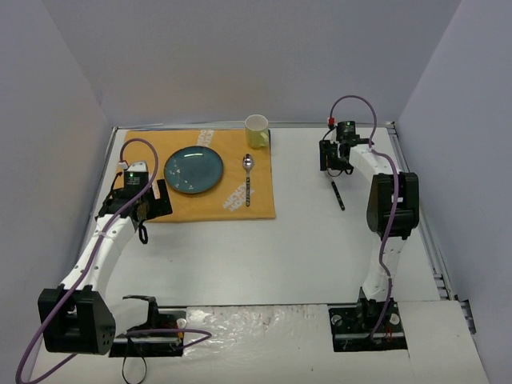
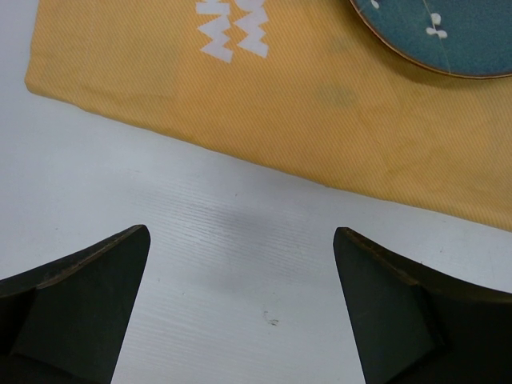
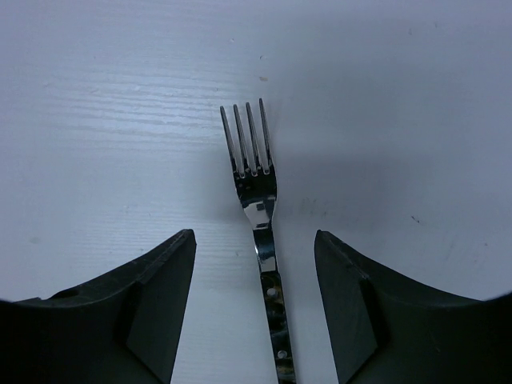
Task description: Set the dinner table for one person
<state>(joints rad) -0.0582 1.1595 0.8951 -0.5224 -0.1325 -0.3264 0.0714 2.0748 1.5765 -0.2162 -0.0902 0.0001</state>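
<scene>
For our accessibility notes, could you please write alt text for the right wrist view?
A metal fork lies flat on the white table, tines pointing away from the camera, its handle running between the two dark fingers of the open right end effector, with a gap on each side.

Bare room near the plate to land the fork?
Free: white dinner table on near side of the orange cloth mat, and between mat and silver fork; mat's near edge by the teal round plate. Crowded: metal spoon and pale yellow mug right of plate.
</scene>
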